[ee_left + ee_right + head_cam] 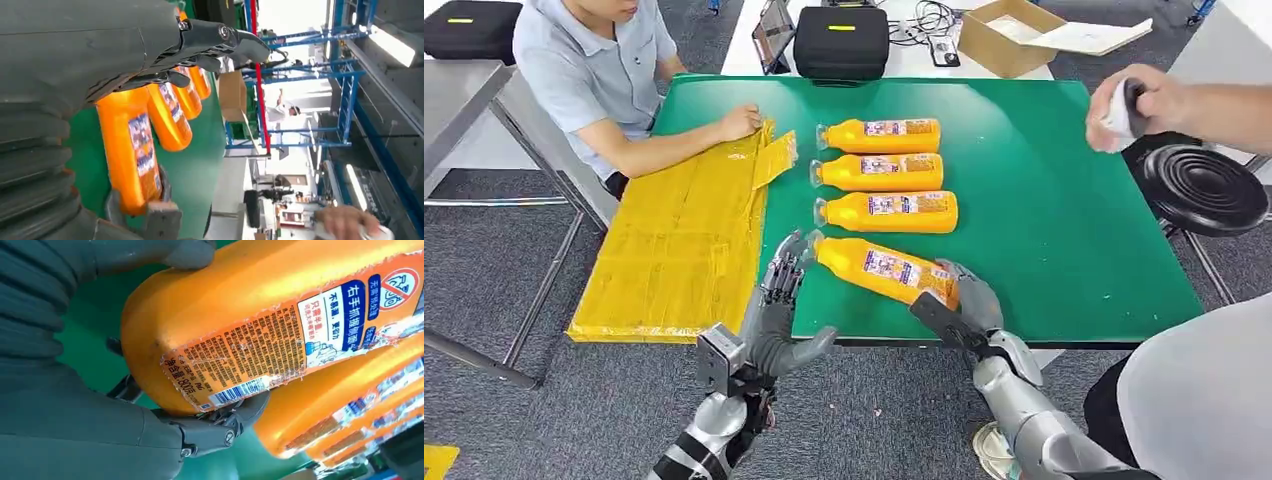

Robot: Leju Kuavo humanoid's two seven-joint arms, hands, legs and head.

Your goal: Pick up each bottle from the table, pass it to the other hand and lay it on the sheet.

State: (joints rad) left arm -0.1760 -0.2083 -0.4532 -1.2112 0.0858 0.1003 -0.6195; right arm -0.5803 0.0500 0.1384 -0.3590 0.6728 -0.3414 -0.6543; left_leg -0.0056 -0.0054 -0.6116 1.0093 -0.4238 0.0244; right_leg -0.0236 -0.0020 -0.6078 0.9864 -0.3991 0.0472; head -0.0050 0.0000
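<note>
The right hand holds a bottle at the front of the green counter.

The right hand (969,300) has its fingers (220,422) wrapped around the flat end of the nearest bottle (882,268), which lies slanted and may be lifted a little off the counter (1044,220). The left hand (782,285) holds nothing; its fingers (220,40) are spread apart near the bottle's cap. Three more bottles (884,172) lie side by side behind it. The yellow sheet (679,250) lies beside them, and a person's hand (739,122) rests on it.
</note>
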